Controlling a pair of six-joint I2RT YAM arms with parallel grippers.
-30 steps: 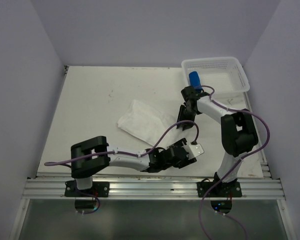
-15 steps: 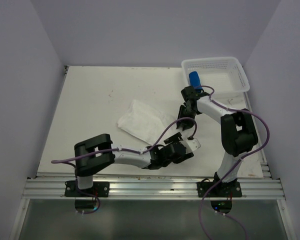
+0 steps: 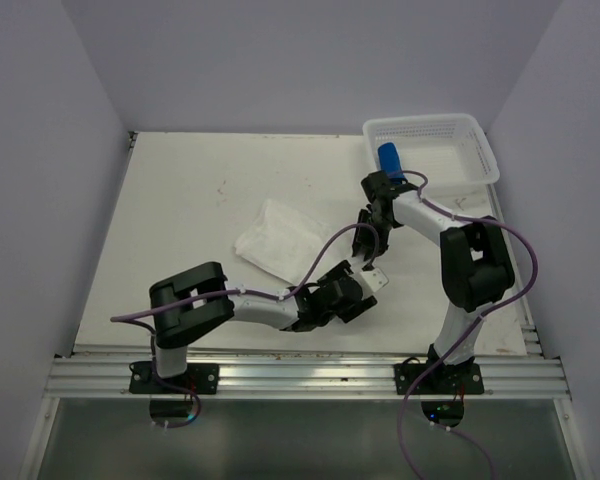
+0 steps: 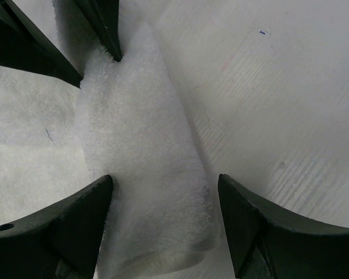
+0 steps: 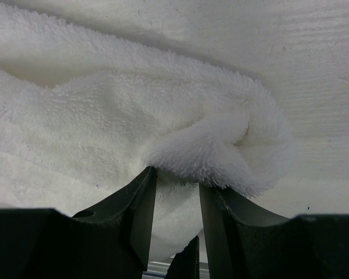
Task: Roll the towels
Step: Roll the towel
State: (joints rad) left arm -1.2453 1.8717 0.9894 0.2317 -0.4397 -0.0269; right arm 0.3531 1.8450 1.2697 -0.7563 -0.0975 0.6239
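Moving down and to the left since a moment ago, the left gripper (image 4: 164, 179) now sits over the near end of the white towel (image 3: 280, 240). Its jaws stand wide apart, one on each side of a rolled bit of the towel. The right gripper (image 5: 176, 181) is just beside it, and its jaws stand part open at a fat fold of the same towel. The white towel lies in the middle of the table (image 3: 200, 190). The blue towel (image 3: 389, 158) sits in the basket (image 3: 460, 135) at the far right.
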